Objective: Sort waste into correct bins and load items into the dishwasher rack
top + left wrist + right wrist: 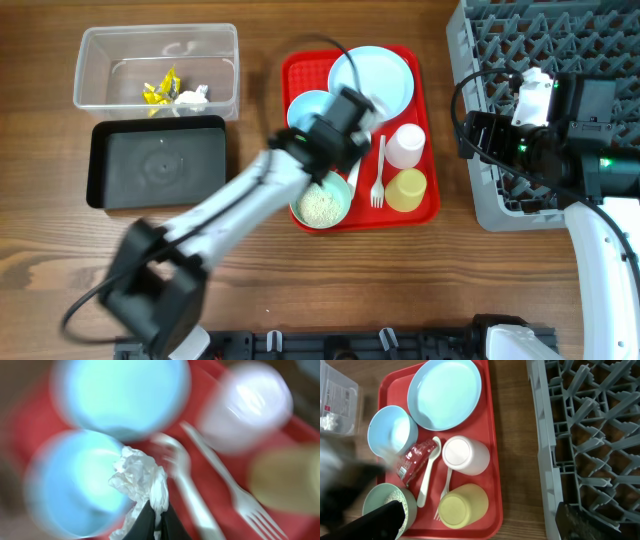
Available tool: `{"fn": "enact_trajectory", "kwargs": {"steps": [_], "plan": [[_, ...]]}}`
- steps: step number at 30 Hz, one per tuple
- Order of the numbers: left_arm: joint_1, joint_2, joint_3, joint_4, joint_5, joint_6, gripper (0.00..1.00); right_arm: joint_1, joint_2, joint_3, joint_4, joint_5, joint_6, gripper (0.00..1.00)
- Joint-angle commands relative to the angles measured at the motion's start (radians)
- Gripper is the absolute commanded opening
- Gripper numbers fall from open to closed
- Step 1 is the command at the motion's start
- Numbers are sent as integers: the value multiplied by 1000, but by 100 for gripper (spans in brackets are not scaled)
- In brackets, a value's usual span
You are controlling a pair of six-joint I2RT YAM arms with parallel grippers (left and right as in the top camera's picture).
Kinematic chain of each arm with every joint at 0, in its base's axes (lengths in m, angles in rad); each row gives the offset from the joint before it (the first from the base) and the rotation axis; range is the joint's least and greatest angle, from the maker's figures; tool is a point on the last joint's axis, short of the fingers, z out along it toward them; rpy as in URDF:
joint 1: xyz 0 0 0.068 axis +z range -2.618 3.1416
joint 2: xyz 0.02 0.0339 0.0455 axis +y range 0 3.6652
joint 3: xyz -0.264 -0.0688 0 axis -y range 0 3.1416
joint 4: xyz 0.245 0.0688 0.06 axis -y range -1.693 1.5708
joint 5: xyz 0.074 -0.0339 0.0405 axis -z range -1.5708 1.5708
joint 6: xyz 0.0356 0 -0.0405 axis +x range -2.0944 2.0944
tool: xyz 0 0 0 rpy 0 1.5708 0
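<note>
Paper scrap: your white paper scrap [142, 477] is a crumpled lump sticking out past the fingertips. It hangs over the left half of the red tray [428, 100], by the rim of the blue bowl [75, 485].
Left gripper: the left gripper [157, 510] is pinched tight on that scrap, with nothing else in it. The wrist view is smeared, so you can't tell how much paper is actually between the pads.
Where it goes: my guess is the clear tub [110, 75], off the tray's left edge toward the far side. It's got a yellow wrapper [158, 92] and white bits in it. That makes the carry a sideways one, straight left off the tray.
Watch out: the black tub [160, 165] sits left of the tray too, on the near side, touching or nearly touching the clear one. Easy to drop short.
Nearer arm: left, no contest.
Right gripper: the right gripper [468, 135] is parked over the dishwasher rack [500, 60] just right of the tray, jaws spread wide, holding nothing.
Left on the tray: a red wrapper [414, 460] lies mid-tray against the spoon [427, 472].
</note>
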Motion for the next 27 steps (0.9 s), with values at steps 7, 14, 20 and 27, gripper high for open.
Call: {"fn": "enact_trajectory", "kwargs": {"steps": [7, 14, 20, 27], "plan": [[562, 61, 25, 256, 55, -7, 18, -3, 8, 15, 10, 13, 13, 100], [716, 89, 25, 216, 294, -10, 100, -3, 8, 15, 0, 13, 13, 100], [531, -34, 25, 113, 488, 24, 92, -3, 8, 15, 7, 13, 13, 100], [202, 68, 25, -2, 221, 50, 89, -3, 8, 15, 2, 13, 10, 99]]}}
